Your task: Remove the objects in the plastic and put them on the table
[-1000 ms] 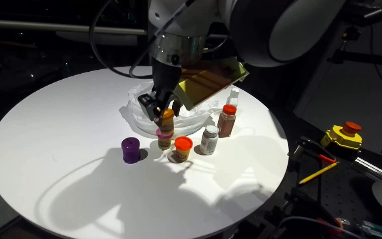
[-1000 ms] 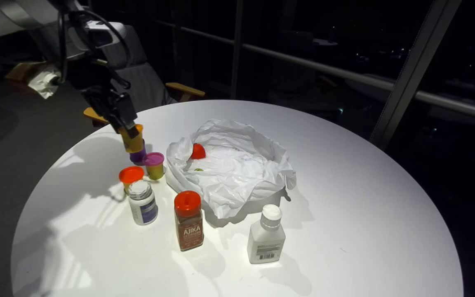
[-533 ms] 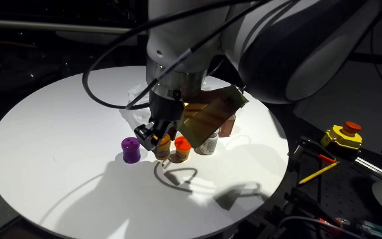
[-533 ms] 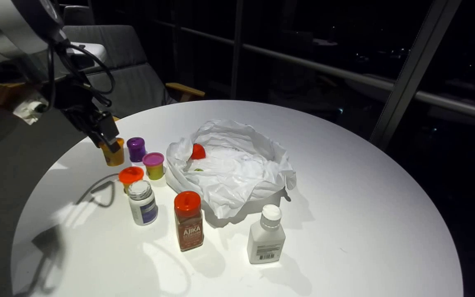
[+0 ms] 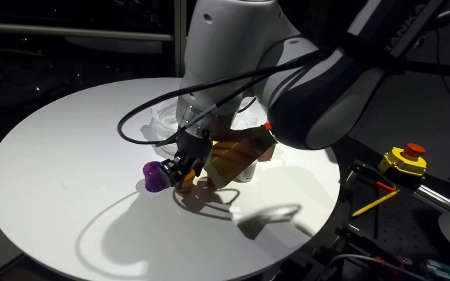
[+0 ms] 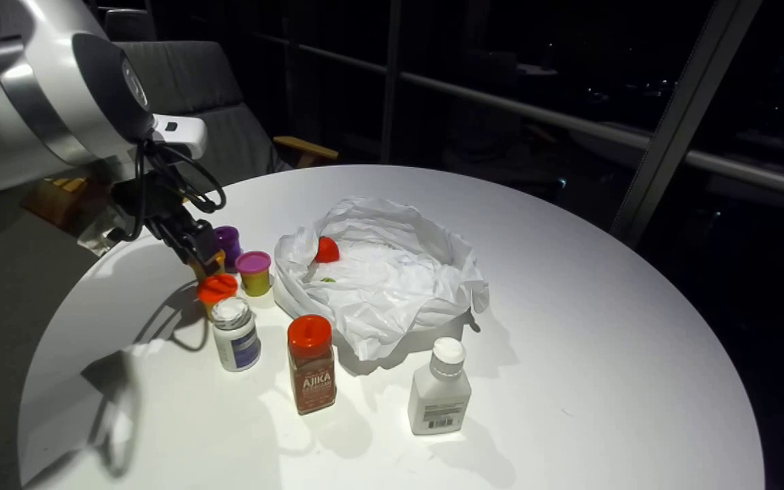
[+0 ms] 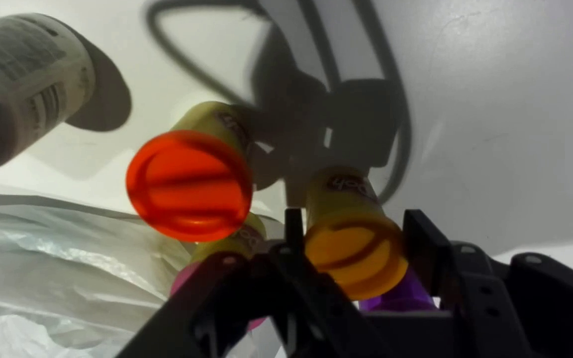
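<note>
Since a second ago the gripper (image 7: 353, 219) has come down, its fingers (image 7: 423, 243) clamped on the yellow cylindrical tub with an orange lid (image 7: 356, 258), at or just above the round white table (image 6: 603, 327). Near it stand the purple plastic jar (image 5: 154, 177) and the yellow tub with a red-orange lid (image 7: 189, 184); farther out, the crumpled whitish plastic bag (image 6: 378, 313) holds a rounded red item (image 6: 327, 250). Setting down seems the step in hand; next, release without nudging neighbours, then perhaps revisit the bag.
</note>
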You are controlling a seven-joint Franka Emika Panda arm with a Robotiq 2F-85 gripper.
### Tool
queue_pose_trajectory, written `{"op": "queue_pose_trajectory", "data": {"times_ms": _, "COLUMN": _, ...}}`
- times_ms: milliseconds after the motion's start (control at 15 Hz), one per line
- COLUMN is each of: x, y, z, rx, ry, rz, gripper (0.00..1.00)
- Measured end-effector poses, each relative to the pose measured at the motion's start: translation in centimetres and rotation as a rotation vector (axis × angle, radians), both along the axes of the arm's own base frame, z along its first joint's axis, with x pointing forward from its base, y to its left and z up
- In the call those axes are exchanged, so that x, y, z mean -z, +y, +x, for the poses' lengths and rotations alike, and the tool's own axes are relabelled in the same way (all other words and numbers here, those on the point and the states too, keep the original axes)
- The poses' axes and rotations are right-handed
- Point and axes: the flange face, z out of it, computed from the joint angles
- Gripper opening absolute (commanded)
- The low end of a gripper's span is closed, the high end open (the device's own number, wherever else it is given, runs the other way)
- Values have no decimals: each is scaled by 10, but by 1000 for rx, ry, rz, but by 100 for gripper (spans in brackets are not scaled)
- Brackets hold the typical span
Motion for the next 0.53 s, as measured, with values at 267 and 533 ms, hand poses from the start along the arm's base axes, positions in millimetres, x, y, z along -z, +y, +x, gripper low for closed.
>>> {"op": "queue_pose_trajectory", "data": {"times_ms": 267, "x": -4, "y": 3, "z": 1, "rx": -9, "ry": -23, "rz": 23, "gripper": 100}}
{"op": "queue_pose_trajectory", "data": {"times_ms": 533, "x": -26, "y": -2, "z": 15, "rx": 47, "ry": -72, "rz": -20, "gripper": 100}}
